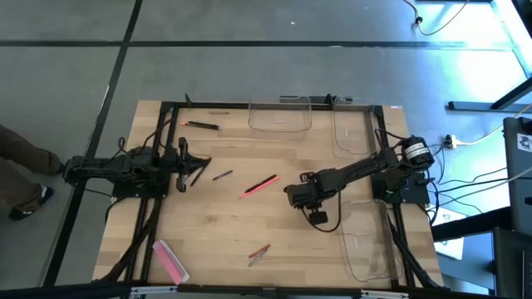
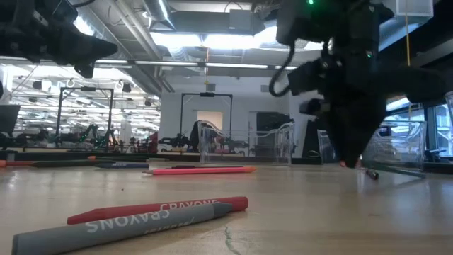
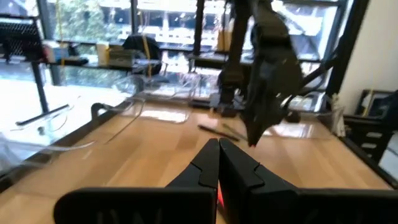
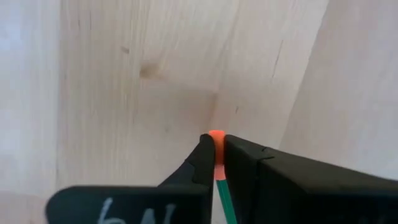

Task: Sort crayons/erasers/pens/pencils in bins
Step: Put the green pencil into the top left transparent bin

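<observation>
My right gripper (image 1: 299, 196) points down over the table's middle right, shut on a green pencil with an orange eraser end (image 4: 216, 138). My left gripper (image 1: 196, 167) waits shut and level at the table's left. A red-pink pencil (image 1: 259, 185), a grey pen (image 1: 222, 175) and a black pen (image 1: 204, 125) lie flat on the wood. A red and a grey crayon (image 2: 156, 211) lie side by side near the front edge. The pink eraser (image 1: 170, 259) lies at the front left. Three clear bins stand at the far middle (image 1: 280, 115), far right (image 1: 353, 129) and near right (image 1: 370, 241). My right gripper pinches the pencil between its two fingers just behind the orange eraser end (image 4: 216, 149). The fingers come from above and the green shaft (image 4: 222, 200) runs back along them. The orange end pokes out past the fingertips toward the wood; whether it touches the table I cannot tell.
Black frame bars (image 1: 166, 108) run along the table's left, far and right sides. Pens and a pencil lie between the two arms, and bare wood lies in front of the right gripper. A person's leg and shoe (image 1: 25, 199) show on the floor at the left.
</observation>
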